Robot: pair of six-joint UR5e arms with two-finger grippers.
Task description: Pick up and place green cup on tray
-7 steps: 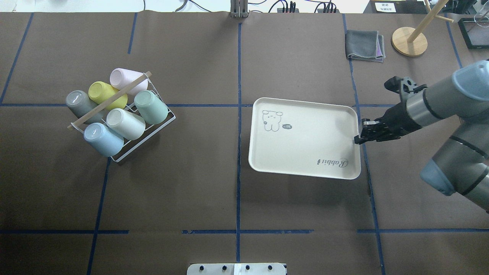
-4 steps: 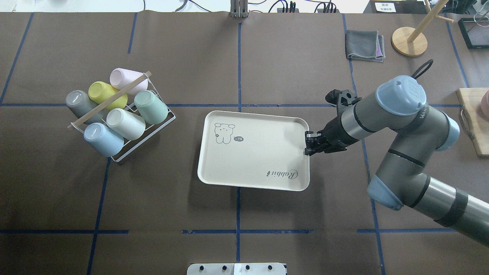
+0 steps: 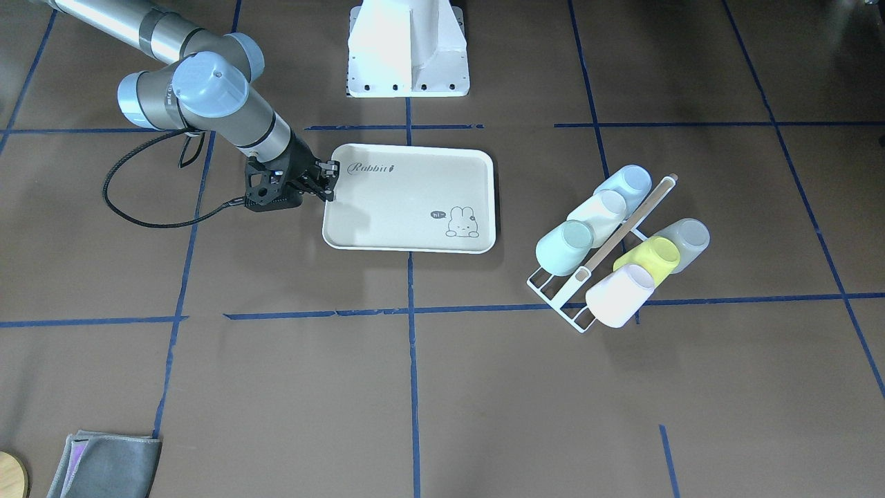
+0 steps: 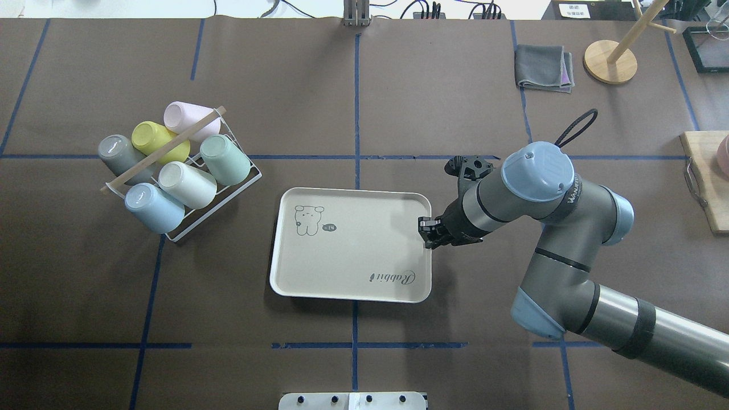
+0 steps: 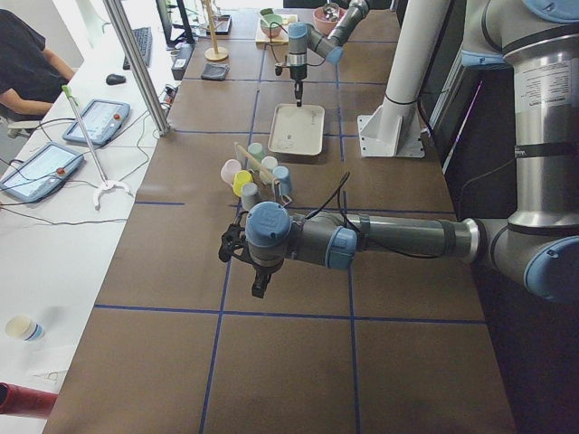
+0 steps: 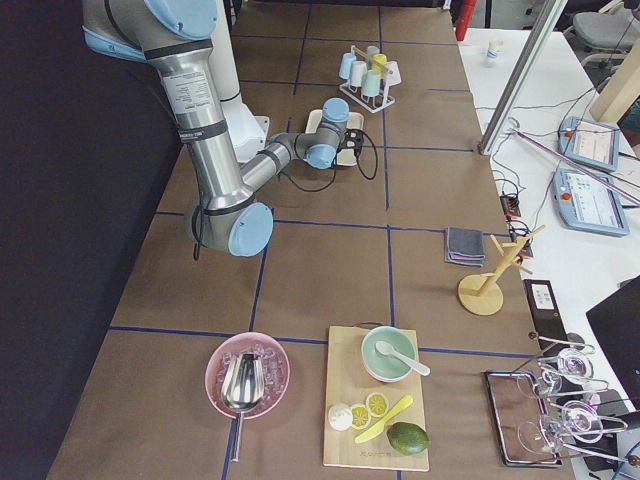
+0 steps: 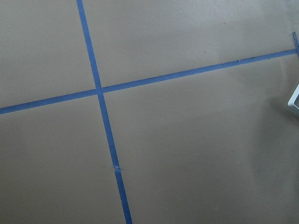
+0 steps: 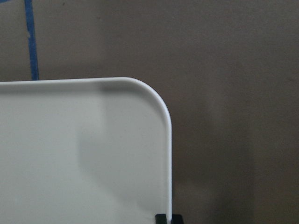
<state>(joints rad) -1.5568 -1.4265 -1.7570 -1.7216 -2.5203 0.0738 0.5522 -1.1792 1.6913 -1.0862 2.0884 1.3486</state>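
Frankly, my hold is the weak spot. My right gripper (image 4: 428, 230) is pinched together on the thin right rim of the cream rectangular plastic tray (image 4: 347, 250). With one edge held, I judge the tray could swing about my fingertips or slip free if dragged. Pushed left, it may knock the white wire rack with a wooden bar (image 4: 171, 145), which stands to its left, apart from it. The pale mint-green plastic tumbler (image 4: 224, 159) lies tilted at that rack's right end, not yet on the tray. A yellow-green cup (image 4: 152, 139) and a pale blue cup (image 4: 152, 208) sit close, so a wrong pick is possible. My left gripper (image 5: 258, 287) hangs over bare table; I cannot tell how wide it stands.
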